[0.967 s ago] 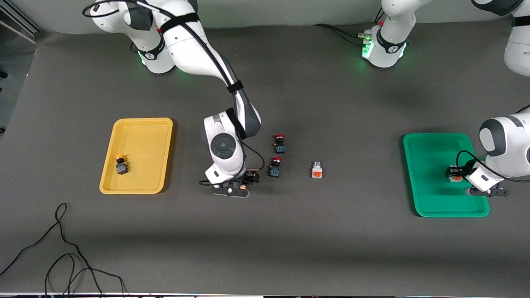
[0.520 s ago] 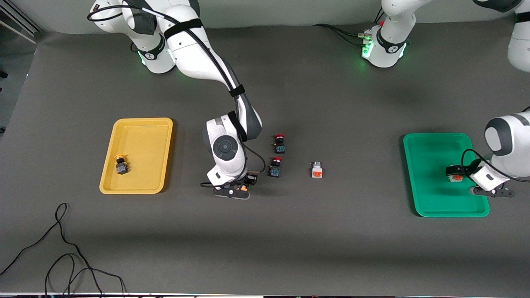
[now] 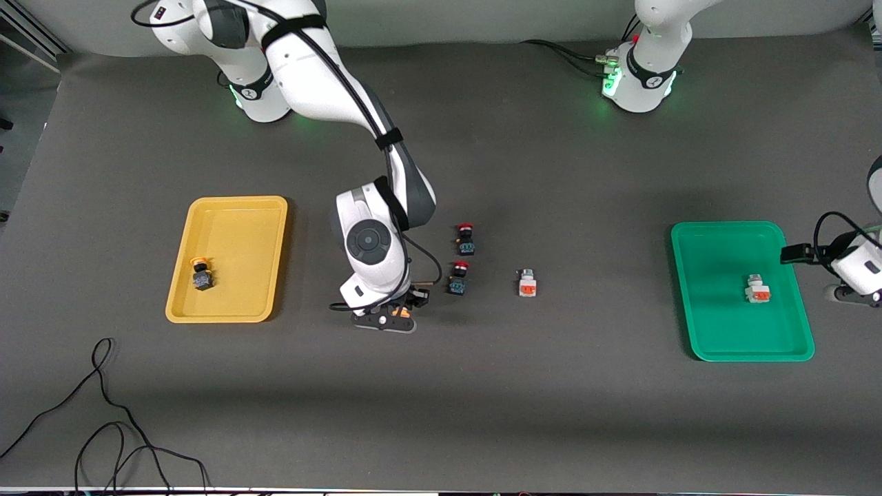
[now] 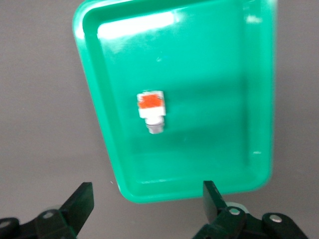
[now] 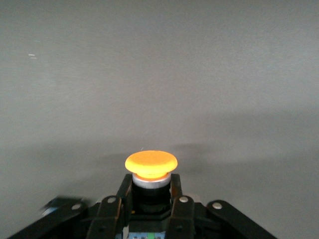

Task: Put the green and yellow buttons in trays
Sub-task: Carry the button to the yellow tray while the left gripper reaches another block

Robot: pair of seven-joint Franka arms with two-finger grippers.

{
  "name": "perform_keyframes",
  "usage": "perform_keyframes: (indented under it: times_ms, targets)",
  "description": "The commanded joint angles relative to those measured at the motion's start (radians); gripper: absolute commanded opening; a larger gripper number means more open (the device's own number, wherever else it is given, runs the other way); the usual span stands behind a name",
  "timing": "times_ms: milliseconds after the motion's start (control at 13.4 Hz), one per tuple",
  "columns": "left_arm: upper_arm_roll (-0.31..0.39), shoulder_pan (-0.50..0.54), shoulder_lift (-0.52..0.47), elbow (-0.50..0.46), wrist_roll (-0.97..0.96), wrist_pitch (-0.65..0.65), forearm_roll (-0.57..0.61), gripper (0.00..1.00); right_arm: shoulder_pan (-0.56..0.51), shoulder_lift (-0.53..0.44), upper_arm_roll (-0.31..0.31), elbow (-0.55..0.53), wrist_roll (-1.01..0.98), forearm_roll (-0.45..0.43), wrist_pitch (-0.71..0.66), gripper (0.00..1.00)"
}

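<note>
My right gripper (image 3: 397,314) is shut on a yellow-capped button (image 5: 150,163) and is low over the table between the yellow tray (image 3: 238,220) and the red-capped switches. A second yellow-capped button (image 3: 201,273) lies in the yellow tray. One white button with an orange face (image 3: 757,290) lies in the green tray (image 3: 710,248). It also shows in the left wrist view (image 4: 151,110), inside the tray (image 4: 214,89). My left gripper (image 4: 148,209) is open and empty, just off the tray's rim toward the left arm's end (image 3: 854,279). Another white button (image 3: 527,283) lies on the table.
Two red-capped black-and-blue switches (image 3: 466,238) (image 3: 458,276) stand on the table between my right gripper and the loose white button. A black cable (image 3: 103,413) loops on the table nearer the camera than the yellow tray.
My left gripper has let go of the white button in the green tray and pulled away toward the left arm's end. My right gripper has hardly moved.
</note>
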Motion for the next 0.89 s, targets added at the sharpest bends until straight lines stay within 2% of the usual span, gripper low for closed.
perform_keyframes:
  times_ms: [0, 223, 446, 669, 818]
  targets:
    - [-0.043, -0.012, -0.034, 0.042, -0.003, -0.107, -0.098, 0.96, -0.006, -0.102, -0.037, 0.050, -0.013, 0.002, -0.191, 0.21]
    - [-0.127, -0.026, -0.032, 0.080, -0.139, -0.148, -0.133, 0.96, -0.003, -0.197, -0.111, 0.000, -0.183, -0.048, -0.320, 0.21]
    - [-0.225, -0.065, -0.024, 0.082, -0.366, -0.138, -0.133, 0.98, 0.012, -0.334, -0.229, -0.164, -0.439, -0.099, -0.380, 0.21]
    - [-0.232, -0.192, -0.011, 0.085, -0.555, -0.101, -0.127, 0.98, 0.012, -0.446, -0.332, -0.330, -0.638, -0.180, -0.371, 0.21]
    - [-0.232, -0.272, 0.017, 0.085, -0.650, -0.067, -0.120, 0.99, -0.003, -0.448, -0.384, -0.419, -0.755, -0.190, -0.330, 0.19]
